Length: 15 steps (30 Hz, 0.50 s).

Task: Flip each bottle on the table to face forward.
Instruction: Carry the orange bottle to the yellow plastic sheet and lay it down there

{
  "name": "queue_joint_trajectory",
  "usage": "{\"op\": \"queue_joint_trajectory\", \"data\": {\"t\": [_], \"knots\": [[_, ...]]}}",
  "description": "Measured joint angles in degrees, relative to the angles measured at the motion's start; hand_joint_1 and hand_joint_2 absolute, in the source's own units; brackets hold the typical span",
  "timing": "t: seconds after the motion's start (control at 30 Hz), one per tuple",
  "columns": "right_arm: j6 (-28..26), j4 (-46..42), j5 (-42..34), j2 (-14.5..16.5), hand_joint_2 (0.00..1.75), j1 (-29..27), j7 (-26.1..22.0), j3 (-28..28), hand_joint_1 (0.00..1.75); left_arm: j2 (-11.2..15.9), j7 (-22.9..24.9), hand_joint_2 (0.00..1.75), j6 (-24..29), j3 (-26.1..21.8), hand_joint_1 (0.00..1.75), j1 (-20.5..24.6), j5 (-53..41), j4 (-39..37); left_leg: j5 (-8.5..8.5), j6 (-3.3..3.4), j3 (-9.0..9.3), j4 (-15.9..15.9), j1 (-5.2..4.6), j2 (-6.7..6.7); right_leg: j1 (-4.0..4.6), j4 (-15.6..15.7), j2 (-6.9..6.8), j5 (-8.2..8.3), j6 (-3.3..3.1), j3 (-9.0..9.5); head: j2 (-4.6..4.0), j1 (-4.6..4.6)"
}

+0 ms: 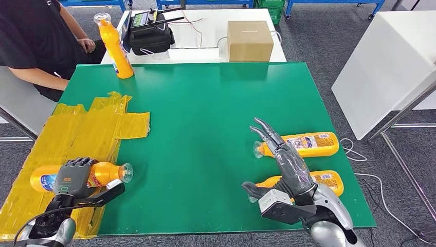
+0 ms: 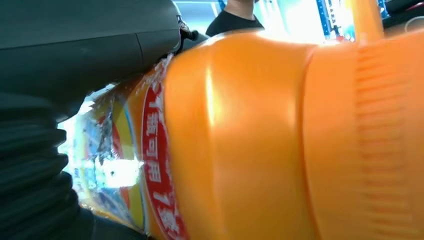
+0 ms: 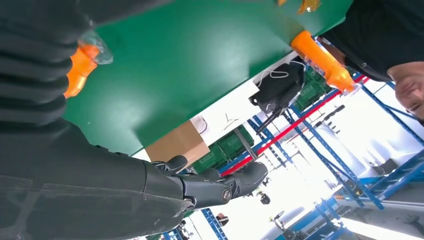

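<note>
Matte green table top (image 1: 205, 128), patched at lower left of the head view with wrinkled yellow tape (image 1: 77, 134). Left hand (image 1: 74, 177), grey and ribbed, fingers curled over a glossy orange bottle (image 1: 105, 172) lying on the tape, clear cap pointing right; its label (image 2: 155, 150) is red-rimmed with crinkled film. Right hand (image 1: 288, 159) held flat, fingers extended and apart, holding nothing, above two orange bottles lying at lower right: far bottle (image 1: 308, 144), near bottle (image 1: 324, 180), caps leftward. A fourth bottle (image 1: 115, 49) stands upright at upper left. Cardboard box (image 1: 249, 41) behind.
</note>
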<state>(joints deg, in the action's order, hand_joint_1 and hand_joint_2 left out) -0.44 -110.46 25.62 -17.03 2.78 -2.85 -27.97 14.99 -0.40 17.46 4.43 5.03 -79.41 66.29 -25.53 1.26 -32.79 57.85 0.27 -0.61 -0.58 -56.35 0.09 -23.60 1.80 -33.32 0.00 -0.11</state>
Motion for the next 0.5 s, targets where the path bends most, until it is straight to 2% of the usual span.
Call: {"op": "queue_joint_trajectory", "data": {"t": [0.3,0.5], "knots": [[1.14,0.04,0.3,-0.2,1.75,0.45,0.05,0.51,0.0,0.37,1.58,0.0,-1.45,1.55,0.0,3.59,-1.4,-5.95,0.02,-0.09,0.44,-0.11,0.0,-0.6,0.01,0.03,-0.5,-0.26,-0.06,0.1,0.0,-0.02],[1.22,0.07,2.45,-1.07,1.75,0.45,1.73,0.53,0.0,0.46,-0.5,0.0,-0.52,1.76,0.0,3.85,1.56,-6.73,0.53,0.01,0.31,-0.07,-0.04,-0.59,-0.07,-0.01,-0.49,0.19,0.06,0.48,0.0,-0.01]]}}
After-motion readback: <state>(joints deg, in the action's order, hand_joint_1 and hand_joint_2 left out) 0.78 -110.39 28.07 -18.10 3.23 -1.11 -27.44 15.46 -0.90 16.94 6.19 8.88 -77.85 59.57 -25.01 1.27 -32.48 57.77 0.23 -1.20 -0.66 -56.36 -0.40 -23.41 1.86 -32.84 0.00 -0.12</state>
